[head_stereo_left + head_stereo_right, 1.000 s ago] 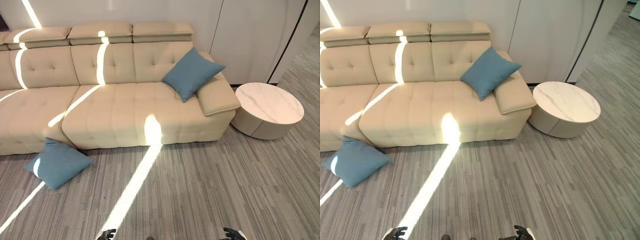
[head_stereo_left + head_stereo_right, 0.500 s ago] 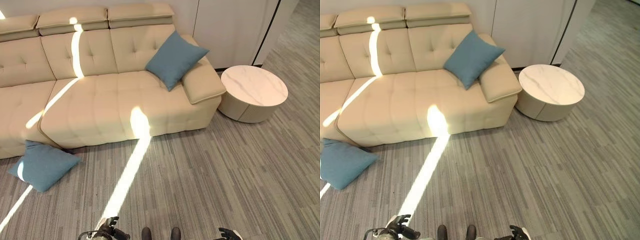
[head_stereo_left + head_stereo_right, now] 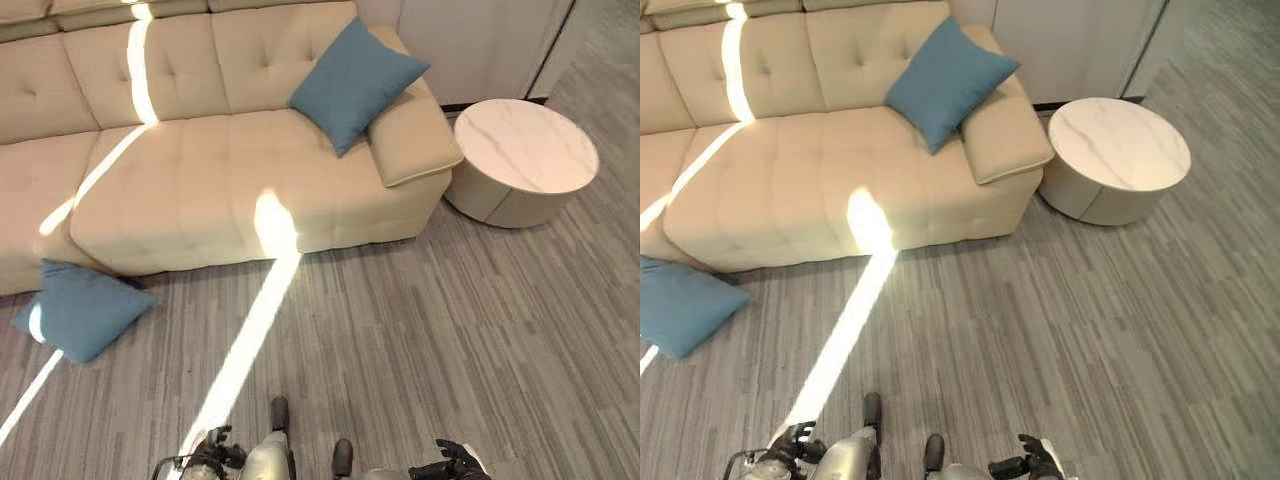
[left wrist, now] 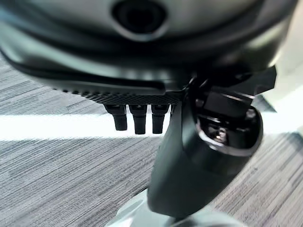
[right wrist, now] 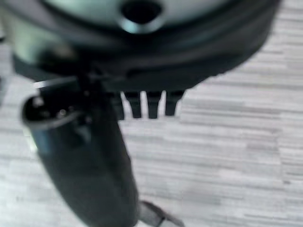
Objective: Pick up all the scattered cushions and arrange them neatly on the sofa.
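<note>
Against the far wall stands a long cream sofa (image 3: 200, 190), its tufted seat front edge running across the room. One blue cushion (image 3: 355, 82) leans tilted against the backrest at the sofa's right end, its right corner over the padded armrest (image 3: 412, 140). A second blue cushion (image 3: 80, 308) lies flat on the grey striped carpet (image 3: 450, 320), at the left, with its upper edge just touching the foot of the sofa where the seat corner juts out. A bright bar of sunlight (image 3: 250, 340) crosses the carpet and climbs the seat front.

Just beside the armrest, apart from it by a narrow gap, sits a round side table (image 3: 522, 160) with a pale marbled top. Between the sofa's front edge and the robot the carpet lies wide and bare, with open room to either side.

Low at the near edge, the left hand (image 3: 212, 455) and the right hand (image 3: 452, 463) hang well apart from both cushions. In each wrist view the fingers (image 4: 135, 118) (image 5: 142, 104) point straight down over the carpet, relaxed and holding nothing.
</note>
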{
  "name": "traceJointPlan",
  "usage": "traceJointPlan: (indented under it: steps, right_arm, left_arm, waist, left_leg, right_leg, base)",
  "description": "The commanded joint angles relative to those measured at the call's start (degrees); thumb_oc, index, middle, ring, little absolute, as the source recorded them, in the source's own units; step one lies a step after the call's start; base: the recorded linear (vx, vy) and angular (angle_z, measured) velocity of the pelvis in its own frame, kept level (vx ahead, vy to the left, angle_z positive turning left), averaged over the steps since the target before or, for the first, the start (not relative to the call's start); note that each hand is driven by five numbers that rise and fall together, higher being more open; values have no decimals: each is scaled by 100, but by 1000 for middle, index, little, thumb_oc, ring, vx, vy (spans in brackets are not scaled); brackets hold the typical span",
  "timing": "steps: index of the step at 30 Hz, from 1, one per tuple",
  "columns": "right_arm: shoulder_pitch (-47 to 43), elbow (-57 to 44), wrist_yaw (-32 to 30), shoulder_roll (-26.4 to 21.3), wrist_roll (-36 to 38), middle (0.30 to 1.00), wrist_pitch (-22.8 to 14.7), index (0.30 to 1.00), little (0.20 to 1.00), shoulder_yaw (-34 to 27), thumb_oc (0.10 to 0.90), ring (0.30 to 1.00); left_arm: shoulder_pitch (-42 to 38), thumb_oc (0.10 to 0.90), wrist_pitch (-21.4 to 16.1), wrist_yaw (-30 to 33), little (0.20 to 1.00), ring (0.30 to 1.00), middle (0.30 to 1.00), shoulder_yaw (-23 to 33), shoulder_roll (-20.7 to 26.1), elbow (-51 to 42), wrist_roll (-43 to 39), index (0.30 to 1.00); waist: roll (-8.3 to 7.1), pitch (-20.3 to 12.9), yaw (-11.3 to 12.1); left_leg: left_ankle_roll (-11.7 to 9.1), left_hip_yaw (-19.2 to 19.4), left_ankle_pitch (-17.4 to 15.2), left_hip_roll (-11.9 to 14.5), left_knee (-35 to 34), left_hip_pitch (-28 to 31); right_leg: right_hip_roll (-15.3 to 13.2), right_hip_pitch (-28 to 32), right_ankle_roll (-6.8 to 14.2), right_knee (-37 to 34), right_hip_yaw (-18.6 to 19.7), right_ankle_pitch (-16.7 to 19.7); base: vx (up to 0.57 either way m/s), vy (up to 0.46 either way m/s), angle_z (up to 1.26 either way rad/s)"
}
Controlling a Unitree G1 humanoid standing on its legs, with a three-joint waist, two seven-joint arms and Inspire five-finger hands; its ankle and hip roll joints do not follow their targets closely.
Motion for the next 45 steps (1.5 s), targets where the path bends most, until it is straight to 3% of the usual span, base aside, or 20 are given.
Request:
traceJointPlan:
  steps: [1, 3, 6, 8, 10, 11, 13, 15, 16, 18, 20, 22, 25, 26, 30, 32, 35, 36, 42, 45]
  right_arm:
    - [283, -251, -28, -129, -151, 900, -111, 900, 900, -43, 800, 900]
    - [214, -455, 38, -181, -146, 900, -105, 900, 900, -42, 800, 900]
    - [185, -633, 37, -214, -133, 900, -146, 900, 900, -22, 800, 900]
    - [169, -650, 49, -232, -166, 900, -164, 900, 900, -15, 800, 900]
    - [105, -622, 54, -277, -227, 900, -162, 900, 900, 6, 800, 900]
    - [105, -621, 54, -279, -227, 900, -162, 900, 900, 7, 800, 900]
    - [119, -583, 60, -291, -284, 900, -140, 900, 900, 27, 800, 900]
    - [196, -585, 57, -275, -310, 900, -152, 900, 900, 26, 800, 900]
    - [260, -524, 43, -235, -291, 900, -153, 900, 900, 33, 800, 900]
    - [-10, -482, -2, -305, -253, 900, -186, 900, 900, 19, 800, 900]
    - [-77, -406, -24, -250, -225, 900, -215, 900, 900, 5, 800, 900]
    - [-115, -382, -27, -257, -222, 900, -194, 900, 900, 4, 800, 900]
    - [-179, -349, -34, -327, -113, 900, -199, 900, 900, -35, 800, 900]
    - [-180, -345, -34, -356, -80, 900, -191, 900, 900, -51, 800, 900]
    - [-152, -320, -44, -353, -63, 900, -204, 900, 900, -20, 800, 900]
    - [-108, -302, -54, -349, -51, 900, -217, 900, 900, -15, 800, 900]
    - [-73, -258, -86, -306, -44, 900, -177, 900, 900, 4, 800, 900]
    - [-63, -249, -69, -278, -56, 900, -169, 900, 900, 3, 800, 900]
    - [-3, -245, -38, -195, -216, 900, -169, 900, 900, 29, 800, 900]
    - [-122, -252, 80, -263, -214, 900, -74, 900, 900, -27, 800, 900]
  left_arm:
    - [47, 800, -90, -12, 900, 900, 900, -72, -48, -60, -50, 900]
    - [24, 800, -76, -21, 900, 900, 900, -72, 42, -225, -85, 900]
    - [-28, 800, -84, -10, 900, 900, 900, -79, 87, -279, -122, 900]
    - [-69, 800, -81, -22, 900, 900, 900, -79, 89, -288, -117, 900]
    - [-109, 800, -94, -63, 900, 900, 900, -91, 81, -235, -69, 900]
    - [-109, 800, -95, -63, 900, 900, 900, -90, 78, -234, -68, 900]
    - [-140, 800, -102, -77, 900, 900, 900, -71, 44, -92, -2, 900]
    - [-142, 800, -126, -107, 900, 900, 900, -65, 31, -49, 39, 900]
    - [-124, 800, -102, -85, 900, 900, 900, -94, -21, 1, 99, 900]
    - [-48, 800, -109, -171, 900, 900, 900, -114, -54, 20, 149, 900]
    - [-27, 800, -95, -155, 900, 900, 900, -145, -119, 30, 172, 900]
    - [-35, 800, -82, -177, 900, 900, 900, -158, -124, 2, 164, 900]
    - [-107, 800, -66, -186, 900, 900, 900, -243, -121, -132, 72, 900]
    - [-126, 800, -72, -192, 900, 900, 900, -279, -119, -180, 49, 900]
    - [-149, 800, -78, -205, 900, 900, 900, -391, -138, -284, 45, 900]
    - [-157, 800, -87, -210, 900, 900, 900, -424, -150, -287, 72, 900]
    - [-121, 800, -98, -201, 900, 900, 900, -441, -164, -228, 90, 900]
    - [-77, 800, -94, -226, 900, 900, 900, -398, -187, -167, 89, 900]
    - [44, 800, -54, -183, 900, 900, 900, -232, -186, -30, 97, 900]
    - [-14, 800, -41, -222, 900, 900, 900, -180, -64, -81, 62, 900]
  waist:
    - [-159, -348, 201]
    - [-125, -211, 128]
    - [4, -91, 34]
    - [45, -79, -39]
    - [17, -91, -124]
    - [29, -77, -129]
    - [-44, -102, -259]
    - [-36, -122, -313]
    - [-39, -209, -346]
    - [30, -294, -260]
    - [50, -297, -235]
    - [-5, -291, -226]
    - [-161, -150, -127]
    - [-205, -124, -95]
    - [-233, -93, -13]
    - [-244, -89, 28]
    - [-125, -83, 115]
    - [-75, -140, 138]
    - [-82, -374, 230]
    - [-104, -445, 290]
  left_leg:
    - [438, 212, -1064, -213, 892, -116]
    - [726, 246, -1292, -336, 786, 314]
    - [820, 211, -1405, -304, 697, 538]
    - [811, 180, -1512, -317, 571, 799]
    - [767, 158, -1681, -382, 399, 1170]
    - [764, 152, -1691, -370, 394, 1194]
    - [692, 2, -1848, -442, 235, 1598]
    - [637, -89, -1931, -427, 241, 1747]
    - [562, -102, -1941, -374, 343, 1799]
    - [372, -160, -1718, -247, 681, 1746]
    - [137, -179, -1323, -56, 1590, 1506]
    - [95, -182, -1150, -11, 2059, 1263]
    - [88, -235, -708, 107, 3426, 624]
    - [126, -189, -782, 93, 3486, 445]
    - [242, -102, -1101, -53, 3004, -10]
    - [305, 18, -1295, -161, 2201, -136]
    - [225, 162, -704, -256, 1111, -448]
    - [250, 175, -707, -254, 789, -313]
    - [426, 129, -886, -418, 640, 147]
    - [598, 161, -1075, -482, 513, 487]
  right_leg:
    - [-715, -96, 880, 776, 244, -336]
    - [-905, -829, 1152, 2332, 348, 362]
    - [-940, -1374, 1141, 3029, 218, 520]
    - [-982, -1579, 1074, 2811, -40, 355]
    - [-915, -1804, 1031, 1938, -363, 242]
    - [-903, -1772, 1031, 1920, -373, 243]
    - [-733, -2022, 1096, 1044, -472, 523]
    - [-676, -1923, 1090, 832, -444, 555]
    - [-595, -1773, 934, 804, -336, 558]
    - [-500, -1588, 845, 754, -383, 510]
    - [-351, -1291, 662, 634, -289, 405]
    - [-367, -1197, 598, 579, -275, 357]
    - [-306, -789, 361, 408, -159, 232]
    - [-338, -701, 352, 377, -131, 190]
    - [-369, -504, 412, 310, -88, 93]
    - [-376, -356, 490, 246, -103, 1]
    - [-185, -101, 529, 169, -10, -141]
    - [-115, -37, 543, 181, 71, -220]
    - [-335, 5, 710, 674, 90, -376]
    - [-563, -263, 964, 1595, -82, -235]
  base:
    - [309, 294, -55]
    - [289, 303, -68]
    - [195, 147, 5]
    - [308, 52, 25]
    - [313, -23, 8]
    - [224, -34, 0]
    - [419, -97, 2]
    - [401, -150, 17]
    - [357, -207, 23]
    - [308, -216, 38]
    - [237, -237, 22]
    - [109, -153, 8]
    - [173, -195, -3]
    - [230, -154, -5]
    - [158, -12, -11]
    - [195, 29, -14]
    - [295, 67, 9]
    - [165, 67, 2]
    - [202, 122, -46]
    - [150, 84, -18]
